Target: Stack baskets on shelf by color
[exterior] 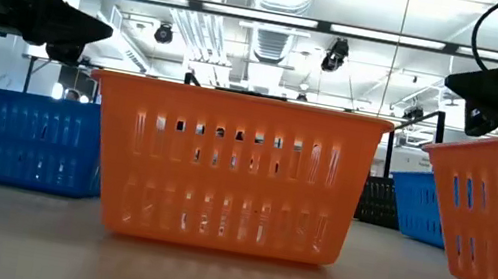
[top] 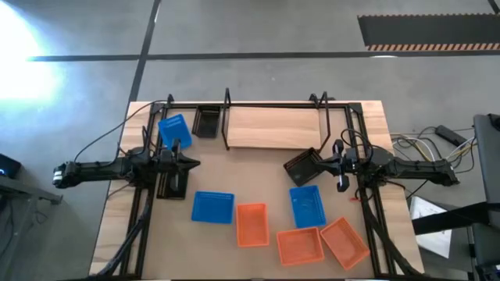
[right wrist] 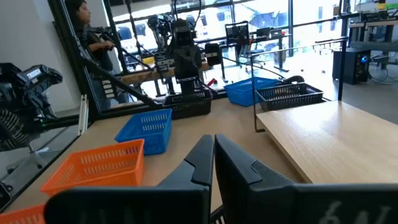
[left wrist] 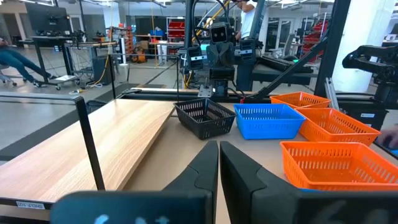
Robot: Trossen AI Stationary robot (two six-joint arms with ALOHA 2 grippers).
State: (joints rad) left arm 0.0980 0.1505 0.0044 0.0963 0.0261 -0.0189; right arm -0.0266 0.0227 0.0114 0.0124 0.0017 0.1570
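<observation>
The shelf [top: 273,126] is a light wooden plank at the far side of the table, between black wire posts. One black basket [top: 205,121] and one blue basket [top: 173,130] sit on the table to its left. Another black basket [top: 301,165] stands on the table just in front of my right gripper [top: 319,161], which is shut and hovers above the table. My left gripper [top: 193,163] is also shut, is raised and holds nothing; a third black basket [top: 170,184] sits beneath that arm. Two blue baskets [top: 212,207] [top: 307,205] and three orange baskets [top: 251,224] [top: 299,245] [top: 344,240] rest on the near tabletop.
Black frame rails [top: 141,195] run along both table sides under the arms. An upright wire post [left wrist: 90,146] stands at the plank's edge. Bare tabletop [top: 250,172] lies between the two grippers, and the whole plank is bare. A person [right wrist: 93,37] stands beyond the table.
</observation>
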